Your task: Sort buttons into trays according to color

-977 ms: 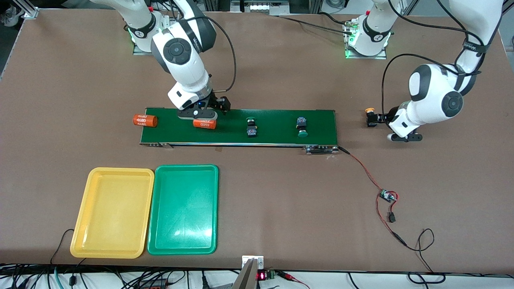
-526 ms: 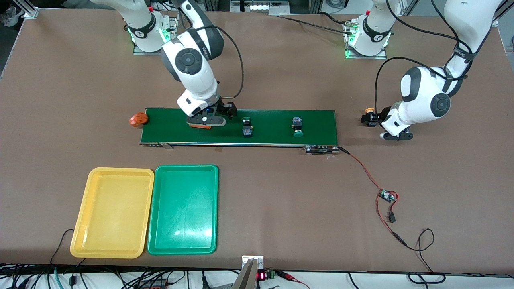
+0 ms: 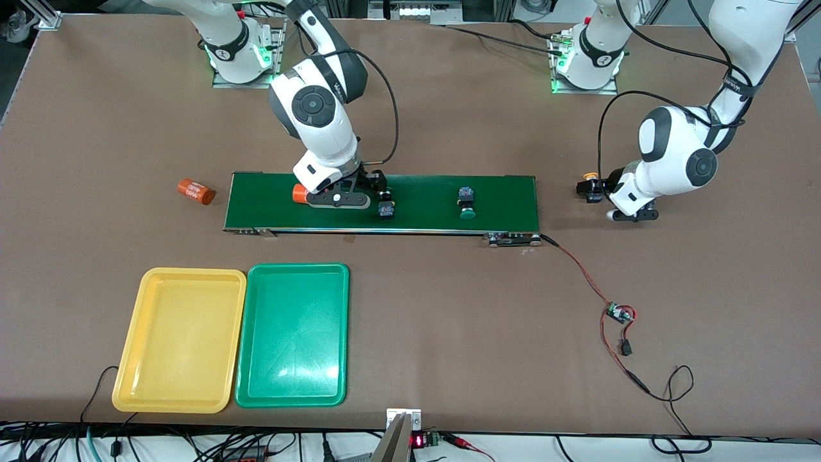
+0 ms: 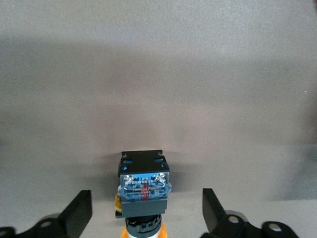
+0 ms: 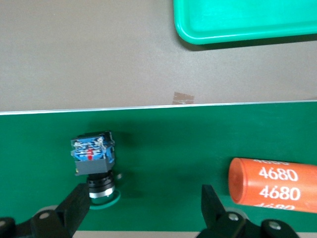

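The yellow tray (image 3: 179, 340) and green tray (image 3: 293, 335) lay nearer the camera than the conveyor belt (image 3: 423, 221); on the belt, the right gripper (image 3: 363, 200) hung spread over a green-capped button (image 3: 385, 208); a second green-capped button (image 3: 466, 202) lay toward the left arm's end; off that end, on the bench (image 3: 449, 308), the left gripper (image 4: 147, 218) stood apart around a yellow-capped button (image 4: 143, 186).

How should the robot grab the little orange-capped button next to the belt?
Probably by the flat sides of its black-and-blue block body, coming from above. The orange-capped push-button switch lies on its side on the brown table, and the left gripper already has open fingers either side of it.
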Controlling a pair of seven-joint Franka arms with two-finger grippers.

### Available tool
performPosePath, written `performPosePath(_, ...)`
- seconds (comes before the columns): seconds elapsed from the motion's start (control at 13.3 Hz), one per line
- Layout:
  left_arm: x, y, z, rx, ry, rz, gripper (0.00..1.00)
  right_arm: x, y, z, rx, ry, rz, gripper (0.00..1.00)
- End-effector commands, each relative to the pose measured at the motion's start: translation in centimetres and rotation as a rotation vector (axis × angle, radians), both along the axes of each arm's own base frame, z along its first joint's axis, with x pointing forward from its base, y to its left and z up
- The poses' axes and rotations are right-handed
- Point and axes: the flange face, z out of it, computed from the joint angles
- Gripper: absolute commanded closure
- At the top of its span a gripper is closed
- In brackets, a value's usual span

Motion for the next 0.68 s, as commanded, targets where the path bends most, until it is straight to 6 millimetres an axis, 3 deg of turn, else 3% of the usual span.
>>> performPosePath(0.0,-0.3,-0.1,-0.1,0.012,0.002,0.002,0.24,0.2,0.8,-0.5,-0.002,0.000,0.008,0.00)
performPosePath(0.3,-0.1,0.6,0.2,0.013,-0.004,0.000,0.85,0.2,0.7,-1.1,-0.015,0.004,0.041,0.00)
performPosePath(0.38,0.5,1.5,0.9,0.022,-0.023,0.011,0.94,0.2,0.6,-1.1,-0.016,0.005,0.047,0.00)
performPosePath(0.6,4.3,3.1,5.9,0.042,-0.108,-0.013,0.99,-0.1,0.9,-2.4,-0.029,0.020,0.068,0.00)
